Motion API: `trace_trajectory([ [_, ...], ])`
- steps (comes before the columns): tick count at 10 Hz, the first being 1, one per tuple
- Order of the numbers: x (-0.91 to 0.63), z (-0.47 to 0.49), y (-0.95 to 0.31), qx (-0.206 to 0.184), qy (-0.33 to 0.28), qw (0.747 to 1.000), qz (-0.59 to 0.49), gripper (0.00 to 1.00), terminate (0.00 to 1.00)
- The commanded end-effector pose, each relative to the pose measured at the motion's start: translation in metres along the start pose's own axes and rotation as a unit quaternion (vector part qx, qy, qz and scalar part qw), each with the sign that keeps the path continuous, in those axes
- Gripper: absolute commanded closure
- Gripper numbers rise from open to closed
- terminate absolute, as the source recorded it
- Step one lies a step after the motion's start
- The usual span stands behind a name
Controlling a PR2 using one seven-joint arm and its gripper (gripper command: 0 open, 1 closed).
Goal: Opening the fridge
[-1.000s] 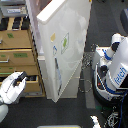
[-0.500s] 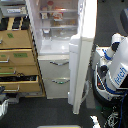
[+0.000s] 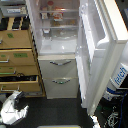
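The fridge (image 3: 62, 55) stands in the middle of the exterior view, and its big upper door (image 3: 102, 50) is swung wide, hanging out on the fridge's side toward the exterior view's right, with the lit white shelves (image 3: 60, 20) and a few items on show inside. Below the open compartment sit the two lower drawers (image 3: 59, 75), both shut, curved silver handles facing out. Just beside the fridge toward the exterior view's left is the tan wooden cabinet (image 3: 17, 57), a couple of its drawers pulled out a little. Down by the cabinet's foot, well apart from the door, is the tool (image 3: 14, 107): its fingers look parted and it has hold of nothing. The opening looks essentially done, so the smart play is to keep the arm low and clear of the door's swing, and avoid clipping those cabinet drawers or the white-and-blue robot body (image 3: 117, 75) tucked behind the door.
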Motion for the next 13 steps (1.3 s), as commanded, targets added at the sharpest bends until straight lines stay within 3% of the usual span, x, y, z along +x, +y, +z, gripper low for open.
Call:
trace_trajectory([
  [1,0.217,-0.296,0.192,0.037,0.194,0.973,0.116,0.00,0.00],
  [4,0.387,-0.348,0.118,0.049,0.228,0.972,0.039,0.00,0.00],
  [7,0.498,-0.399,0.022,0.034,0.278,0.959,-0.047,0.00,0.00],
  [8,0.533,-0.413,-0.017,0.055,0.291,0.952,-0.077,0.00,0.00],
  [10,0.662,-0.397,-0.196,0.050,0.269,0.950,-0.150,0.00,0.00],
  [11,0.741,-0.362,-0.334,0.013,0.249,0.954,-0.163,0.00,0.00],
  [13,0.779,-0.287,-0.534,-0.002,0.215,0.946,-0.243,0.00,0.00],
])
